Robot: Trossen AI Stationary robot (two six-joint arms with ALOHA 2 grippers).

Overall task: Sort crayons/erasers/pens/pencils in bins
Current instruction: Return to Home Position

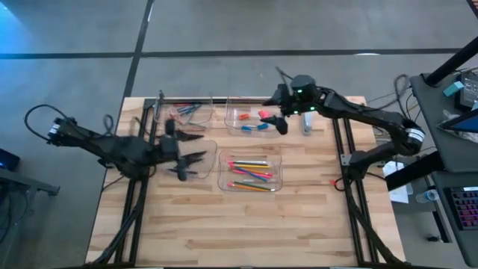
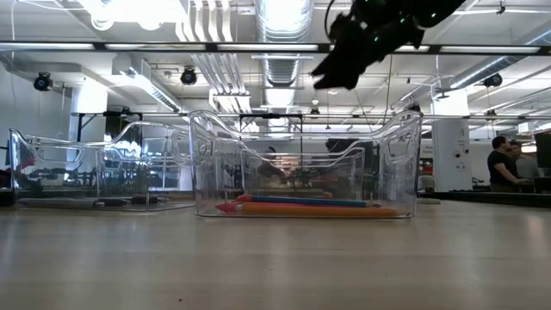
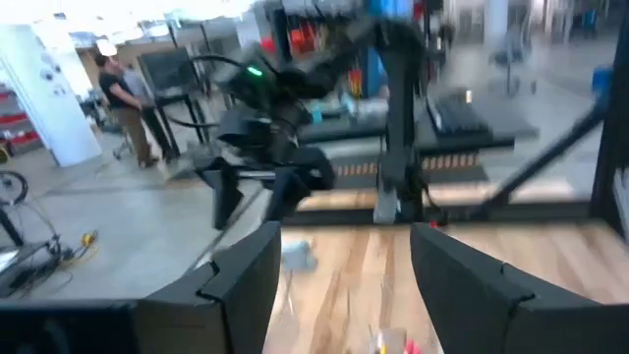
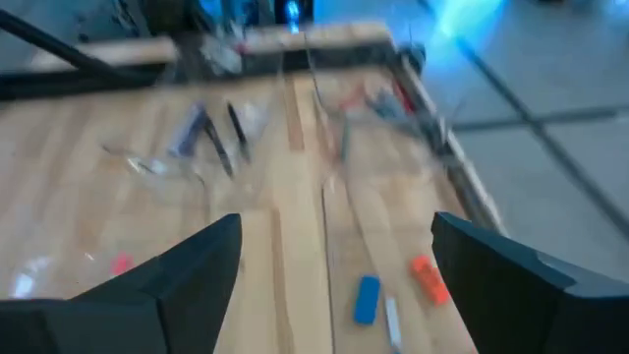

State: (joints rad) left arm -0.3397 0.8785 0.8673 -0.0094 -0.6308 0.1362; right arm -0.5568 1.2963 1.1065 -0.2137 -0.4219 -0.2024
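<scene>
The right end effector (image 1: 281, 123) hangs above the clear plastic bin (image 1: 249, 119) at the far edge of the wooden worktop (image 1: 299, 217), fingers spread apart and empty — blue and red erasers (image 1: 254, 127) lie inside. The left end effector (image 1: 196, 158), fingers apart, hovers over a clear bin (image 1: 190, 157) near the left edge. Bright thin pencils (image 1: 250, 173) fill the middle bin (image 1: 249, 170); dark pens (image 1: 187, 110) rest in the far-left bin (image 1: 188, 113).

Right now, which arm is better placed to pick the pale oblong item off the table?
Right. The right tool, open, hangs beside the pale oblong item; the left tool is farther off, over a clear plastic bin.
</scene>
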